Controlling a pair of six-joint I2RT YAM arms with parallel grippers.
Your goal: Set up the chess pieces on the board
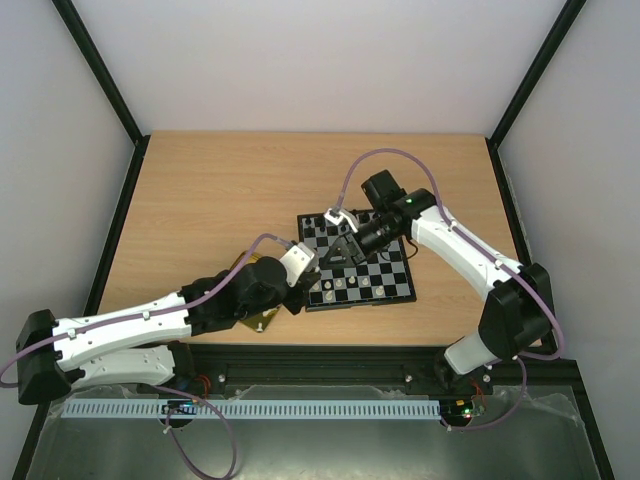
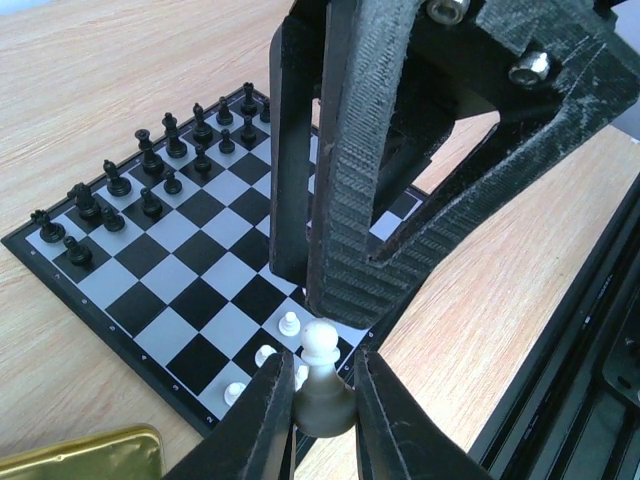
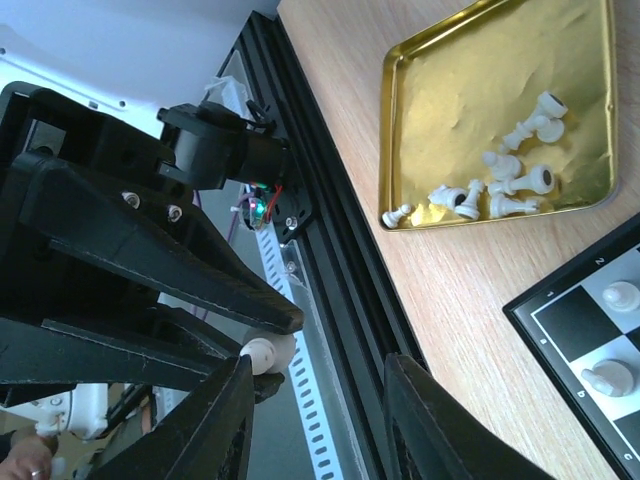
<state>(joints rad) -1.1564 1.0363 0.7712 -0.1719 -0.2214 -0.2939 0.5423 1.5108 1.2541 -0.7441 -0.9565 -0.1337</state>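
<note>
Chessman (image 2: pixel 320 388) sits pinched in left claw (image 2: pixel 318 360), close by spread right claw (image 3: pixel 318 365).

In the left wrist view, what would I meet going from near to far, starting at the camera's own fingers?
The left gripper, shut on a white chess piece → white pawns at the board's near edge → black chessmen on its far rows → the bare wooden table beyond.
</note>
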